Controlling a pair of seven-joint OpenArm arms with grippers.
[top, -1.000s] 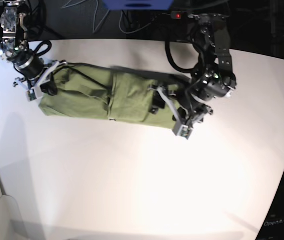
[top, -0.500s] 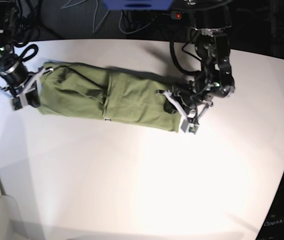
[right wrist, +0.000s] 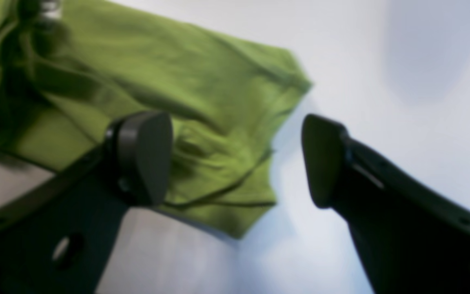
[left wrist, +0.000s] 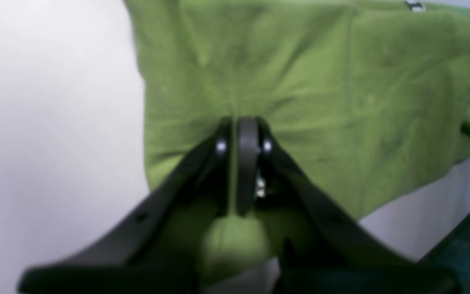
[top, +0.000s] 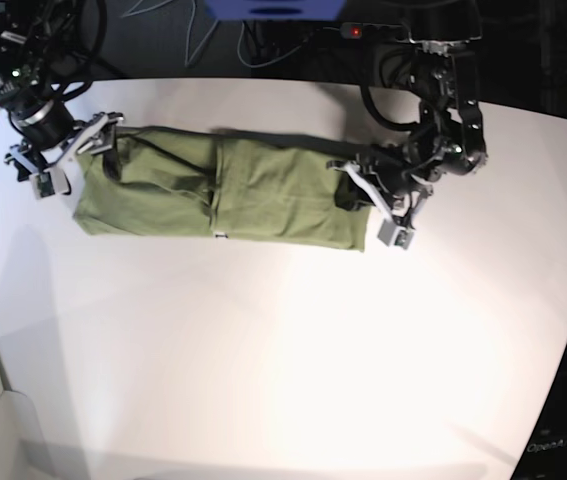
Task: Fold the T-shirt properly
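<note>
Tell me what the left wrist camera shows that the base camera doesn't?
Only the left wrist view shows the left gripper up close: its fingers pressed together with a fold of the T-shirt pinched between them. Only the base view shows the whole shirt as a long folded band across the white table, with the right gripper open at the far end. Both show the green fabric lying on the table.
</note>
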